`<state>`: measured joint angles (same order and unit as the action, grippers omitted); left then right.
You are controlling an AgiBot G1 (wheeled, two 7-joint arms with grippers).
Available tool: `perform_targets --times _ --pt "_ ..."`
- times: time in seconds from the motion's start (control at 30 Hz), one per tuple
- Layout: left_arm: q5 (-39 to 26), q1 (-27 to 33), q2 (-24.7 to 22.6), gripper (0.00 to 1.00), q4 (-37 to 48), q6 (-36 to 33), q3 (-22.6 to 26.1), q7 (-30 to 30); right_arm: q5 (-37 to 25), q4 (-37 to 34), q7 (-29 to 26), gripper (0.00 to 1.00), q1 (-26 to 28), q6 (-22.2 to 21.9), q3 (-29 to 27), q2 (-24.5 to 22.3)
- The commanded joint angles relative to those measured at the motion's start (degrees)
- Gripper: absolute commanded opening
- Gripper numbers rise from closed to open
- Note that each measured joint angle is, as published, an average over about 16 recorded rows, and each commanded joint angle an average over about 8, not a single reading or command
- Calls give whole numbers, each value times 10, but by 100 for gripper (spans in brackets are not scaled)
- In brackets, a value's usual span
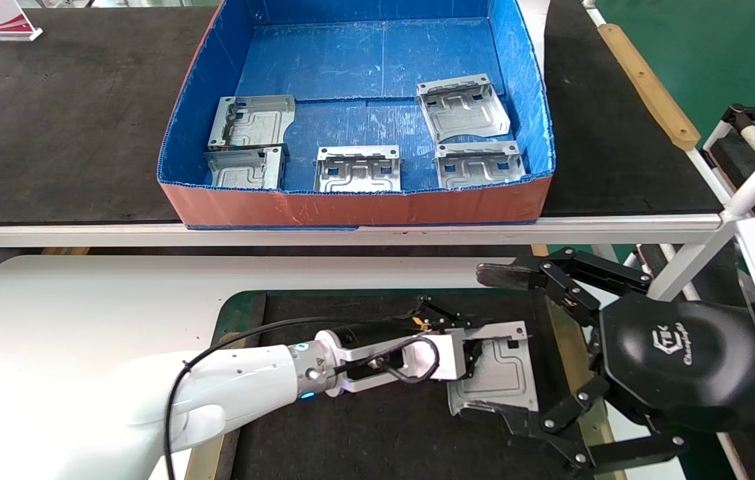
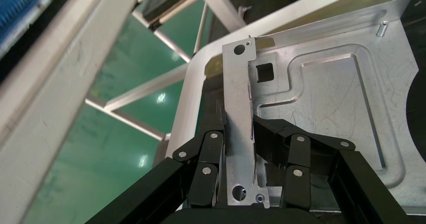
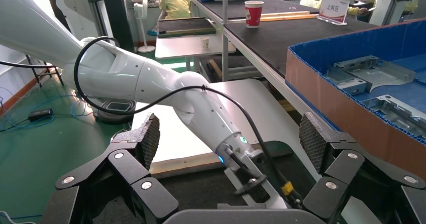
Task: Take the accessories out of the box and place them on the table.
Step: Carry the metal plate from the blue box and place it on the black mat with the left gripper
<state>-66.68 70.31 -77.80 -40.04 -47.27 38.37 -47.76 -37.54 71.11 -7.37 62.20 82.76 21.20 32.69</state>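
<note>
Six metal plates [image 1: 357, 169] showing: five lying in one box [image 1: 350, 207], one held by the left gripper above one table [image 1: 84, 293].

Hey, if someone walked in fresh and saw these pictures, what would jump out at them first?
Probably the big blue box on the far bench, with five silvery plates lying toward its near side. Next, the left gripper over the dark mat of the white table, shut on the upright flange of a sixth plate. The right gripper hangs wide open just beside it.
</note>
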Motion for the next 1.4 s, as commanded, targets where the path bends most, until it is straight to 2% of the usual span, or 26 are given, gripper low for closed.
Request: perform_targets --times 0.03,0.37,0.57,0.87,1.23,1.27,1.3,1.4 --pt "11 5 -9 0 16 17 14 -12 0 0 0 100 0 0 0 0" --pt "113 28 -11 0 4 123 150 -20 0 0 0 100 0 0 0 0" --pt "166 42 -11 0 -1 181 214 -19 0 0 0 100 0 0 0 0" --pt "234 64 -10 0 -13 228 278 -29 0 0 0 100 0 0 0 0" --pt "296 72 -10 0 -17 242 334 -53 0 0 0 100 0 0 0 0" --pt "302 72 -10 4 -17 243 338 -54 0 0 0 100 0 0 0 0" --pt "307 73 -10 12 -17 245 342 -54 0 0 0 100 0 0 0 0" --pt "320 74 -10 49 -17 249 351 -55 0 0 0 100 0 0 0 0"
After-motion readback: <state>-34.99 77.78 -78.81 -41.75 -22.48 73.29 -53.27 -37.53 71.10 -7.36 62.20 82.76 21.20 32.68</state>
